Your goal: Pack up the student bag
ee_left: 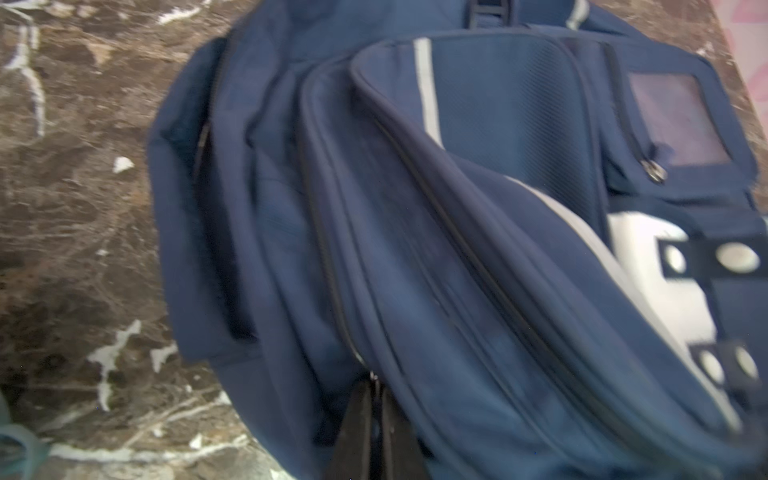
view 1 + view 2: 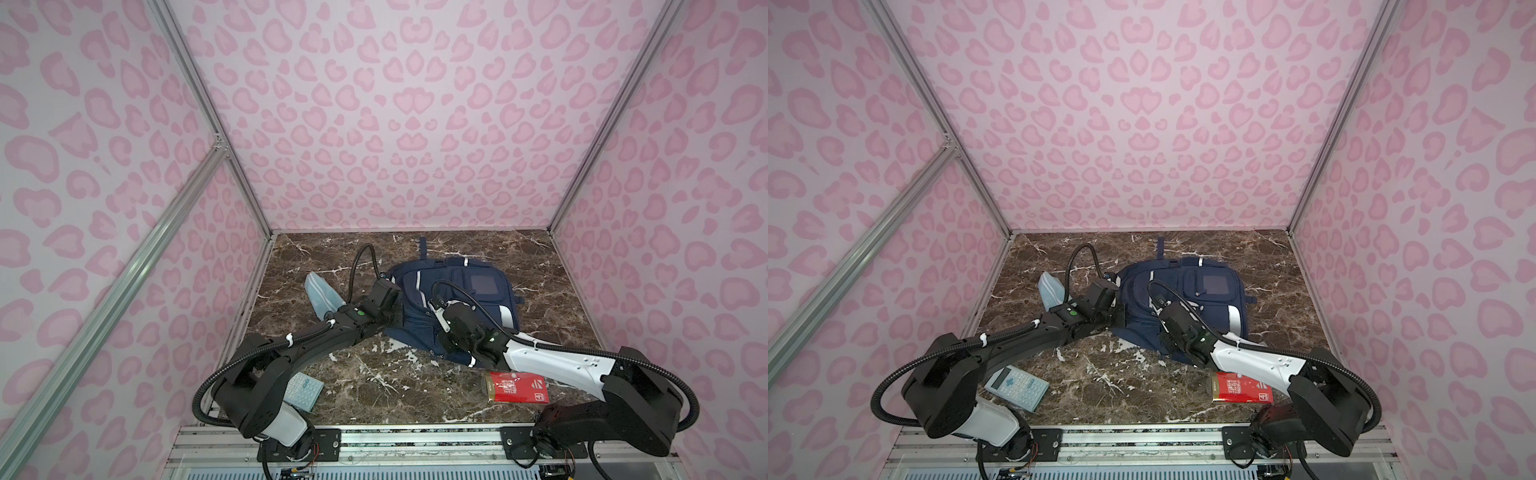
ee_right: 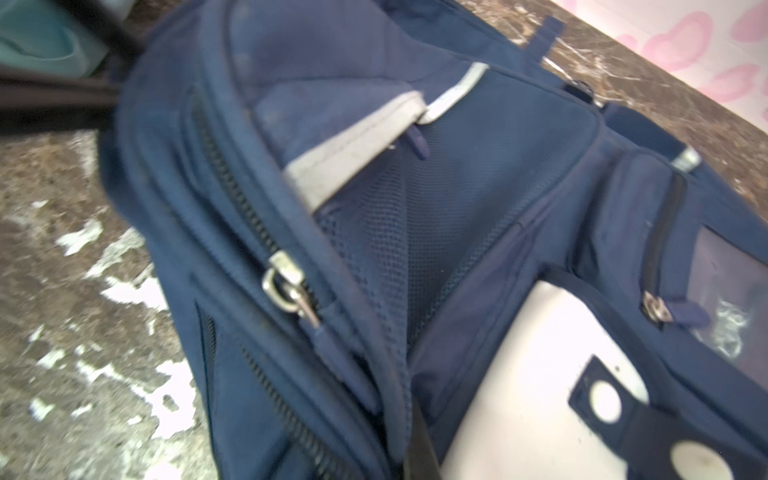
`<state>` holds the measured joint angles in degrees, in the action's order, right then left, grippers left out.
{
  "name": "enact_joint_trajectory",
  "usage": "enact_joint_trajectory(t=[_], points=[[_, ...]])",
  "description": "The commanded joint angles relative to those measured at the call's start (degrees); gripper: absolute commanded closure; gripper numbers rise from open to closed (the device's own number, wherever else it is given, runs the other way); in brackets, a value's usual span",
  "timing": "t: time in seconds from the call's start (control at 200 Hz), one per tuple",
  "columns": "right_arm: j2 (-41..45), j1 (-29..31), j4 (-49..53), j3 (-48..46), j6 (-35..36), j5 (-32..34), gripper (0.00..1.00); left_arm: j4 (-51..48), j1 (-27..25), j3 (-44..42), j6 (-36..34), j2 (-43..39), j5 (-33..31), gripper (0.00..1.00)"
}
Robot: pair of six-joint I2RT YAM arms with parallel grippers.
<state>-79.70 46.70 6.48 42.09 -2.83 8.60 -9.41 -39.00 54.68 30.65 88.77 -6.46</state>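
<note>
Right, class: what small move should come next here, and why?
Probably ease the two grips apart to widen the opening: both jaws look shut on zip edges of the student bag, while the calculator and red packet lie outside it.

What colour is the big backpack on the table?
The big fabric backpack is navy blue; clearest in a top view.

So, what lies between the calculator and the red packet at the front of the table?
Nothing: in both top views only bare marble table lies between the calculator and the red packet.
</note>
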Motion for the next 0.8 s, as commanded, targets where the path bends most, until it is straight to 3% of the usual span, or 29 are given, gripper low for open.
enact_joint_trajectory(t=[0.0, 0.185, 0.27, 0.525, 0.65, 0.735, 0.76, 0.775, 0.795], points=[[-1.15, -0.09, 8.39, 2.6, 4.27, -0.96, 0.98, 1.96, 3.31, 2.89, -2.52, 1.78, -6.19, 0.97], [-3.67, -1.84, 11.03, 6.72, 10.15, 5.35, 0.98, 3.41, 6.85, 3.05, -4.94, 1.9, -2.32, 0.97], [-5.04, -4.94, 12.26, 8.22, 11.98, 4.52, 0.97, 4.36, 6.46, 0.48, -3.79, 0.05, 0.16, 0.97], [-5.53, -12.03, 10.43, 8.21, 13.64, 6.26, 0.88, 6.58, -3.23, -6.71, 1.36, -4.4, 1.23, 0.97], [-2.42, -11.95, 7.85, 6.43, 10.55, 11.44, 0.57, 8.22, -9.2, -6.37, 4.33, -2.4, 2.88, 0.97], [1.93, -11.32, 7.79, 4.79, 6.71, 10.87, 0.35, 10.72, -11.61, -6.38, 6.76, -2.07, 6.73, 0.97], [3.86, -10.83, 6.94, 3.65, 5.75, 9.26, 0.24, 11.05, -12.03, -6.21, 7.15, -2.34, 7.32, 0.97], [4.9, -10.51, 6.28, 2.76, 5.34, 7.94, 0.06, 11.14, -12.27, -6.09, 7.35, -2.57, 7.56, 0.97], [6.49, -9.97, 5.13, 1.61, 4.87, 5.54, 0.01, 11.22, -12.45, -6.0, 7.61, -3.09, 7.87, 0.97]])
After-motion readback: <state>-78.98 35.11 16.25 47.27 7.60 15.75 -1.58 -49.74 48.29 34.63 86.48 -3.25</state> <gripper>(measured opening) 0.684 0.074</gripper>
